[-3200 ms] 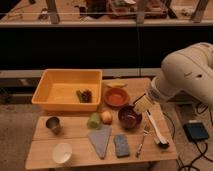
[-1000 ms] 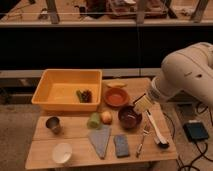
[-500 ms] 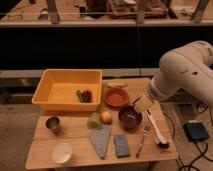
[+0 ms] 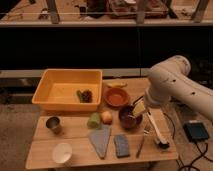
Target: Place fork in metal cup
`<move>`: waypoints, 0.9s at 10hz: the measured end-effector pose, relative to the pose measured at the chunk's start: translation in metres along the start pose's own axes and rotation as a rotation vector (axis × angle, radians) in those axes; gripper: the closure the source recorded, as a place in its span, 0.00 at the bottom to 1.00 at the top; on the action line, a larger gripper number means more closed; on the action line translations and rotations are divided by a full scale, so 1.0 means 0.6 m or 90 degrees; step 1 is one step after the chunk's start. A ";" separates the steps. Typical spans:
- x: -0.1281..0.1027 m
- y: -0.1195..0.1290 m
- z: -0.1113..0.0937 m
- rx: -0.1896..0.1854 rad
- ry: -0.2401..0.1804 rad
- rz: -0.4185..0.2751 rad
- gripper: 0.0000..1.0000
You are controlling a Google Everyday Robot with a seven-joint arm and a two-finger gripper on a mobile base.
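Here the gripper [image 4: 139, 107] hangs well above the right part of the dark red bowl [image 4: 129, 116], at the end of a bulky, smooth white arm [image 4: 172, 85]. Its pale yellowish fingers [image 4: 136, 110] stand spread apart, holding nothing and touching nothing that can be made out.

The fork [image 4: 142, 144], slim and silvery with a thin handle, lies flat on the wooden table [image 4: 75, 131] just below and right of the bowl, tines toward the bowl. The metal cup [image 4: 53, 124], a small dull grey tumbler with a dark inside, stands upright well to the left of the bowl.

Directly below the bowl lies a rectangular blue sponge [image 4: 121, 145], and left of that a grey triangular cloth [image 4: 101, 140]. Right of the bowl, beyond the fork, rests a long white-handled brush [image 4: 156, 131] with a black head. A round pale fruit [image 4: 106, 117] sits at the bowl's left edge. A glossy orange bowl [image 4: 116, 96] stands above and left of it, and a yellow plastic bin [image 4: 67, 90] farther left.
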 end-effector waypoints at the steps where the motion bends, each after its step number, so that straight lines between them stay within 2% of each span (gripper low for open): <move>1: -0.008 0.008 0.019 0.007 -0.016 0.050 0.20; 2: -0.013 0.013 0.033 0.012 -0.028 0.088 0.20; 3: -0.015 0.014 0.040 0.013 -0.033 0.103 0.20; 7: -0.020 0.019 0.047 0.016 -0.043 0.116 0.20; 9: -0.022 0.028 0.090 0.019 -0.039 0.141 0.20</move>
